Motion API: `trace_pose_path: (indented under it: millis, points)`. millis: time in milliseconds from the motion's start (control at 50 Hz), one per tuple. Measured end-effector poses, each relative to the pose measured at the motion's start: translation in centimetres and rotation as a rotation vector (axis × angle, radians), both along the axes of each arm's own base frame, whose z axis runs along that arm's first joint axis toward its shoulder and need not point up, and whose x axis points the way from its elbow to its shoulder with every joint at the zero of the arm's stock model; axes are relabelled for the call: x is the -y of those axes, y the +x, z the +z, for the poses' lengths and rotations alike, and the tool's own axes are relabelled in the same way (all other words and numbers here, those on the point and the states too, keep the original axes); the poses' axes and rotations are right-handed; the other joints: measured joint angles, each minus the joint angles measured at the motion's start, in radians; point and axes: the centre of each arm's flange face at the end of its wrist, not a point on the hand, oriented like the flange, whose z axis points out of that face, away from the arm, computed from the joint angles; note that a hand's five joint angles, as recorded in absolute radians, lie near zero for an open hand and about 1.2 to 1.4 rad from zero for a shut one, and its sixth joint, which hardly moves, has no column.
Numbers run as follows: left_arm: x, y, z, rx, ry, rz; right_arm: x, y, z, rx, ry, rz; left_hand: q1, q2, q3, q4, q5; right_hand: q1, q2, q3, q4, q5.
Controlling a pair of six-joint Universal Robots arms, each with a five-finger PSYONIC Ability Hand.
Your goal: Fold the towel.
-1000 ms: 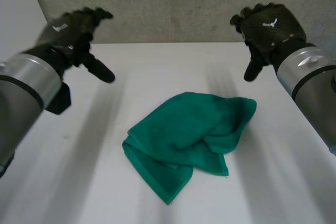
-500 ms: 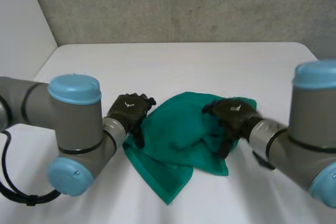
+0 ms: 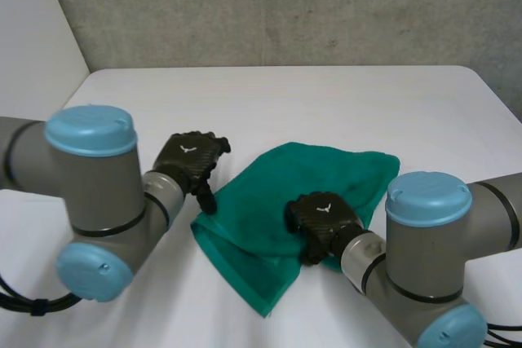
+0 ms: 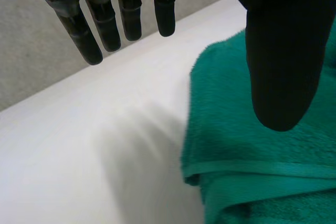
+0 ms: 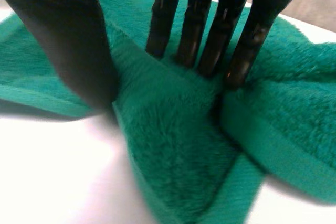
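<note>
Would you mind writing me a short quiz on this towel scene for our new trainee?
1. True or false: the left hand has its fingers curled round the green towel on the white table.
2. The right hand has its fingers on: A) bare table; B) the towel's bunched folds; C) the left arm.
3. Fill in: the towel lies ____, not neatly folded.
Key: 1 false, its fingers are straight, beside the towel's edge; 2 B; 3 crumpled.
</note>
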Motion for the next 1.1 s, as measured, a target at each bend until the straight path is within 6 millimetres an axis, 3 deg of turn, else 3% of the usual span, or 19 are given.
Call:
trace_pose_path:
  millis: [20, 100, 180, 320, 520, 760, 820, 880, 940, 980, 1000, 1040, 1060, 1100]
  points:
    - [-0.1, 0.2, 0.3, -0.003, -0.002, 0.004, 0.3, 0.0, 0.0, -0.001, -0.01, -0.011, -0.006, -0.008, -0.008, -0.007, -0.008, 0.107, 0.133, 0.142, 0.149, 0.148]
    - [-0.8, 1.2, 1.0, -0.015, -0.002, 0.021, 1.5, 0.2, 0.4, 0.009, -0.063, -0.046, -0.018, -0.021, -0.021, -0.018, -0.022, 0.256, 0.316, 0.334, 0.34, 0.335]
    - [-1.3, 2.1, 1.2, -0.035, 0.015, 0.044, 2.5, 0.4, 1.7, 0.028, -0.125, -0.057, -0.05, -0.053, -0.053, -0.046, -0.054, 0.257, 0.319, 0.348, 0.358, 0.342]
    - [-1.3, 3.9, 1.1, -0.159, 0.109, 0.151, 3.1, 0.6, 8.0, 0.084, -0.315, -0.044, -0.071, -0.078, -0.07, -0.071, -0.075, 0.257, 0.319, 0.348, 0.359, 0.342]
    - [-0.8, 5.1, 0.5, -0.35, 0.285, 0.282, 1.6, -0.2, 17.1, 0.09, -0.526, -0.016, -0.08, -0.083, -0.07, -0.076, -0.078, 0.257, 0.319, 0.348, 0.359, 0.349]
    - [-1.9, 3.6, -1.2, -0.437, 0.451, 0.246, 0.3, -0.9, 22.6, 0.079, -0.717, -0.004, -0.08, -0.083, -0.07, -0.075, -0.078, 0.257, 0.319, 0.348, 0.359, 0.349]
    - [-1.9, 2.8, -2.0, -0.441, 0.475, 0.232, -0.6, -1.2, 24.7, 0.093, -0.795, 0.017, -0.08, -0.083, -0.07, -0.075, -0.078, 0.257, 0.319, 0.348, 0.359, 0.349]
    - [-1.5, 2.1, -2.4, -0.438, 0.48, 0.222, -1.4, -1.5, 25.5, 0.107, -0.819, 0.044, -0.039, -0.047, -0.043, -0.041, -0.038, 0.257, 0.319, 0.348, 0.36, 0.349]
    - [-1.4, 1.2, -2.8, -0.433, 0.487, 0.201, -1.7, -1.7, 25.5, 0.11, -0.82, 0.059, 0.269, 0.23, 0.227, 0.237, 0.236, 0.257, 0.319, 0.348, 0.36, 0.349]
    - [-1.4, 0.9, -2.9, -0.432, 0.488, 0.193, -1.7, -1.9, 25.4, 0.108, -0.818, 0.058, 0.269, 0.23, 0.227, 0.237, 0.236, 0.257, 0.319, 0.348, 0.36, 0.349]
    - [-1.5, 0.1, -3.0, -0.433, 0.49, 0.164, -1.2, -2.3, 25.0, 0.097, -0.808, 0.046, 0.729, 0.653, 0.649, 0.662, 0.653, 0.257, 0.319, 0.348, 0.36, 0.349]
    - [-1.5, -0.5, -2.9, -0.437, 0.485, 0.143, -0.6, -2.6, 24.7, 0.085, -0.798, 0.028, 0.729, 0.653, 0.649, 0.662, 0.653, 0.257, 0.319, 0.348, 0.36, 0.349]
    - [-1.3, -1.1, -2.6, -0.443, 0.475, 0.122, 0.1, -2.9, 24.4, 0.074, -0.789, 0.011, 0.827, 0.84, 0.829, 0.846, 0.815, 0.257, 0.319, 0.348, 0.36, 0.349]
    - [-1.1, -1.5, -2.2, -0.451, 0.46, 0.108, 1.1, -3.2, 24.0, 0.06, -0.778, -0.013, 0.827, 0.871, 0.863, 0.879, 0.818, 0.257, 0.319, 0.348, 0.36, 0.349]
